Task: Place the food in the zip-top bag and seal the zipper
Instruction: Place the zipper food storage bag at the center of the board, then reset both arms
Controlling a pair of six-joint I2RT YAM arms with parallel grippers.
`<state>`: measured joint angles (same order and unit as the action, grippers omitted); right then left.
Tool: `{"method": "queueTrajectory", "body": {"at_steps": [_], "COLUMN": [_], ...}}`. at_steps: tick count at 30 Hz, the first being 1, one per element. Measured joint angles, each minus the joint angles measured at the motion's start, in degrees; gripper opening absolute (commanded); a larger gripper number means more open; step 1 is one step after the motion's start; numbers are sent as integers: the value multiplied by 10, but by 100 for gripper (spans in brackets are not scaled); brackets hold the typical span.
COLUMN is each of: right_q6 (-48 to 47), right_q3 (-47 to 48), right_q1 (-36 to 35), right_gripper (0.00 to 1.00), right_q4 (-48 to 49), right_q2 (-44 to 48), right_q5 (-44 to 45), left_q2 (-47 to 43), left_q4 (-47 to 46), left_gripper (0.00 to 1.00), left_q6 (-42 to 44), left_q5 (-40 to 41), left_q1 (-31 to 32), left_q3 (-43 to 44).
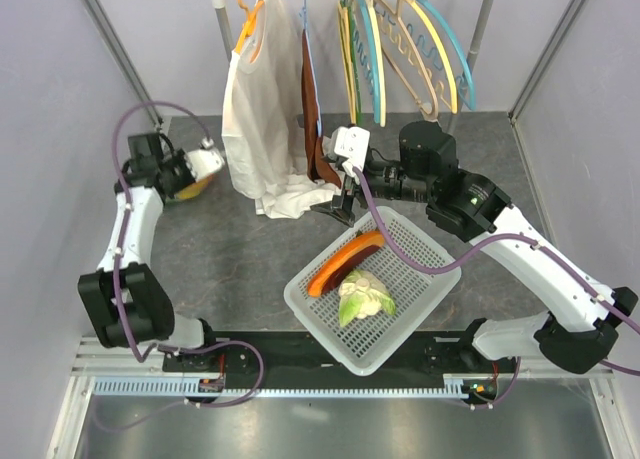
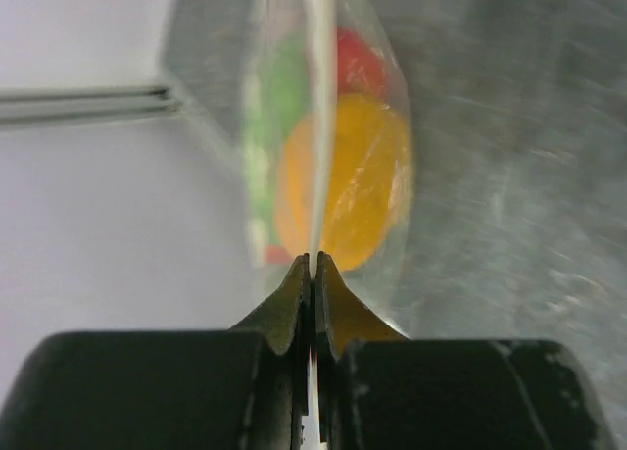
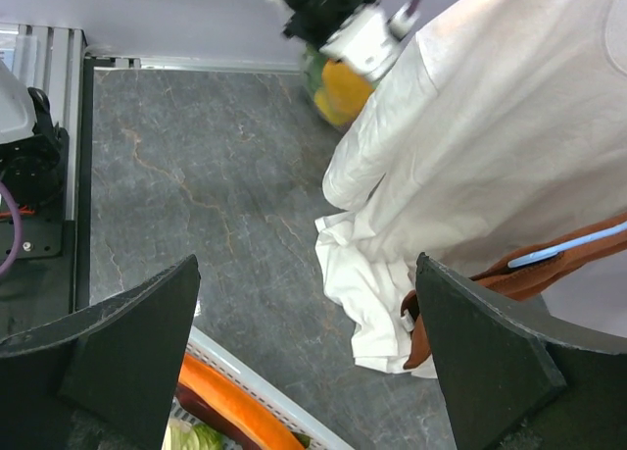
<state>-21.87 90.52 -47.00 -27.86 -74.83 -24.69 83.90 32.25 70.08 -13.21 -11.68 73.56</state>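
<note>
Grey marbled table (image 1: pixel 250 259) fills the floor between lilac walls, with a rail of hangers (image 1: pixel 400 49) and a white shirt (image 1: pixel 260 119) at the back. At the far left, the left gripper (image 2: pixel 313 264) is pinched fully shut on the bag (image 2: pixel 387 97), its fingertips meeting on the pale edge strip (image 2: pixel 316 126) that runs straight up from them. Inside the clear plastic sit an orange pepper (image 2: pixel 353 185), something green (image 2: pixel 284 87) and something red (image 2: pixel 358 63). Whether the strip is pressed closed along its length I cannot tell. The right gripper (image 3: pixel 306 264) is spread wide and holds nothing, above the far corner of the basket (image 1: pixel 300 297). In the basket lie the orange piece (image 1: pixel 345 261) and, just beside it, the cauliflower (image 1: pixel 365 297).
</note>
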Motion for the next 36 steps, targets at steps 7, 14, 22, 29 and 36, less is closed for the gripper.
{"method": "queueTrajectory", "body": {"at_steps": [7, 14, 22, 29, 36], "right_q6": [0, 0, 0, 2, 24], "right_q3": [-4, -4, -4, -5, -41], "right_q1": [1, 2, 2, 2, 2], "right_gripper": [98, 98, 98, 98, 98], "right_q4": [-2, -3, -5, -7, -9], "right_q2": [2, 3, 3, 4, 31], "right_q5": [2, 2, 2, 8, 25], "left_q2": [-135, -200, -272, -346, -258], "left_q4": [52, 199, 345, 422, 457], "left_gripper": [2, 2, 8, 82, 100], "left_q6": [110, 167, 214, 238, 157], "left_q5": [-48, -91, -117, -137, -188], "left_q1": [6, 6, 56, 102, 106], "left_q3": [-225, -258, -298, -297, -105]}}
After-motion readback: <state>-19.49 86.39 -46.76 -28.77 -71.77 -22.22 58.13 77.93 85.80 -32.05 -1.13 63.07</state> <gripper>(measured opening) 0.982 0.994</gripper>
